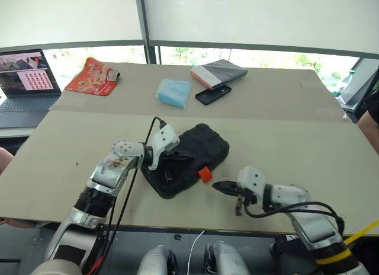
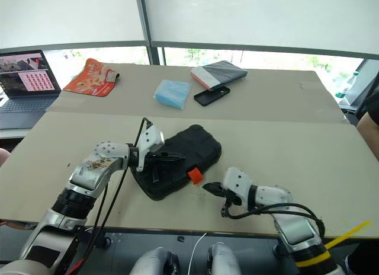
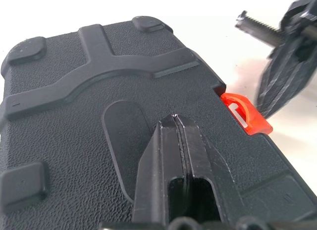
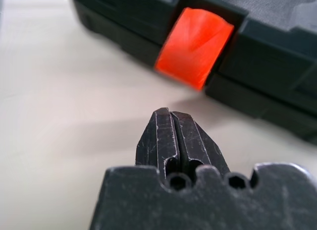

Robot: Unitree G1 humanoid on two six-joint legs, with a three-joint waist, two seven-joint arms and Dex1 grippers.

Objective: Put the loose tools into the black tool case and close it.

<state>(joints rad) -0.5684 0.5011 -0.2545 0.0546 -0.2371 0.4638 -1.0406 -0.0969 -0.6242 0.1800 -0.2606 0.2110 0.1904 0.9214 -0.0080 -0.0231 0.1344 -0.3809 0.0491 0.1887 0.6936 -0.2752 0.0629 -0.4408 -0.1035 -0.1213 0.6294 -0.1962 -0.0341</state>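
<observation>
The black tool case point(image 1: 201, 147) lies closed on the near table, its lid down and its orange latch point(image 1: 205, 175) sticking out from the front edge. My left gripper point(image 1: 185, 156) is shut, with its tips resting on the lid point(image 3: 89, 116). My right gripper point(image 1: 217, 185) is shut too, hovering just off the table a short way in front of the orange latch point(image 4: 195, 46) and pointing at it. The loose tools are out of view.
On the far table lie a black phone point(image 1: 213, 94), a grey pouch point(image 1: 220, 72), a blue packet point(image 1: 174, 92) and a red snack bag point(image 1: 92, 77). A laptop point(image 1: 26, 79) stands at the far left. A person's arm point(image 1: 370, 124) shows at the right edge.
</observation>
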